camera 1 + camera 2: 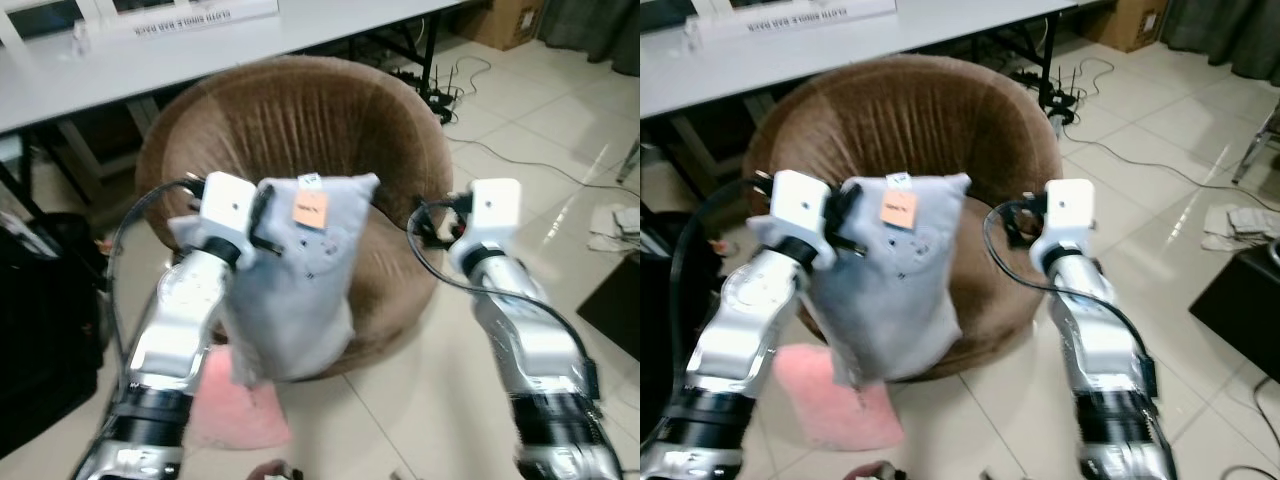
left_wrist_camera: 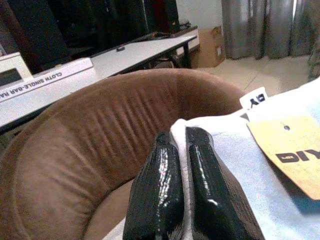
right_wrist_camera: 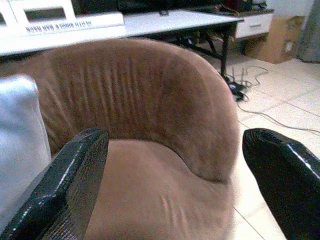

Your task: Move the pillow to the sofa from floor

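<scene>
Left gripper (image 2: 182, 150) pinched on grey pillow (image 1: 300, 290) over brown sofa (image 1: 300, 120); right gripper (image 3: 175, 165) wide open.

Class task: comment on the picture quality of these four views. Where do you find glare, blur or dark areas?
Left eye view: glare on the floor tiles, soft focus throughout. Left wrist view: the left claw, shut on the pillow, shines, and the background is dark. Right wrist view: the sofa is blurred, while the open right claw close up is sharper.
</scene>
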